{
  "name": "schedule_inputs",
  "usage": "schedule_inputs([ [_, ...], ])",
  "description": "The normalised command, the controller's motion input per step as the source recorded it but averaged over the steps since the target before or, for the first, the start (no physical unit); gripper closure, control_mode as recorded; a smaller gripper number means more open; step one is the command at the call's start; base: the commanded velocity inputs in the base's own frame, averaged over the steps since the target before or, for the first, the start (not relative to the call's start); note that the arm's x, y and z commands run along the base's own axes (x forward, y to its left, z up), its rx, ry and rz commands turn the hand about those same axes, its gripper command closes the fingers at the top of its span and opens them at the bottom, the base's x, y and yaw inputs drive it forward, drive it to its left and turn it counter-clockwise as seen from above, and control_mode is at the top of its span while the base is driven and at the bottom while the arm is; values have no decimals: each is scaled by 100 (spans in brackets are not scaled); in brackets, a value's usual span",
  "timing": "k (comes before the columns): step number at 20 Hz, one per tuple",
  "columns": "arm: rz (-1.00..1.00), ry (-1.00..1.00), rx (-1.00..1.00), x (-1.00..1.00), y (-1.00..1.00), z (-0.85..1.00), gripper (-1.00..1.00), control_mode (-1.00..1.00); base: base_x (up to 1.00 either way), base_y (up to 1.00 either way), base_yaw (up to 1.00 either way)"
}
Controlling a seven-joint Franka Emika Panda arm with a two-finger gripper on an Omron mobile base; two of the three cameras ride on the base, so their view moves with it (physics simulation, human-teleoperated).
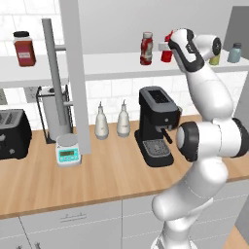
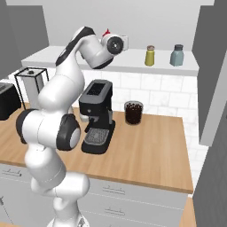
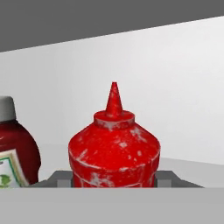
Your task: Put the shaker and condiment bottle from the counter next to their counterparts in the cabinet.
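Holding condiment bottle (image 3: 113, 153) upright between jaws | closed on its body | labelled bottle (image 1: 146, 48) just beside, on cabinet (image 1: 112, 65) shelf

We're clearly in a rendered kitchen: wooden tabletop (image 1: 97, 180) over drawers, white tile backsplash (image 2: 150, 91), coffee machine (image 1: 156, 126), toaster (image 1: 13, 132), kitchen scale (image 1: 68, 153), plus a wall shelf (image 1: 112, 65) with sauce bottles.
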Motion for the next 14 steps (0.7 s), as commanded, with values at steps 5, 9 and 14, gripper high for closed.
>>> schedule_inputs([
  [5,0,0,0,7,0,0,-100,-100,0,0,0],
  [9,0,0,0,5,0,0,-100,-100,0,0,0],
  [14,0,0,0,2,0,0,-100,-100,0,0,0],
])
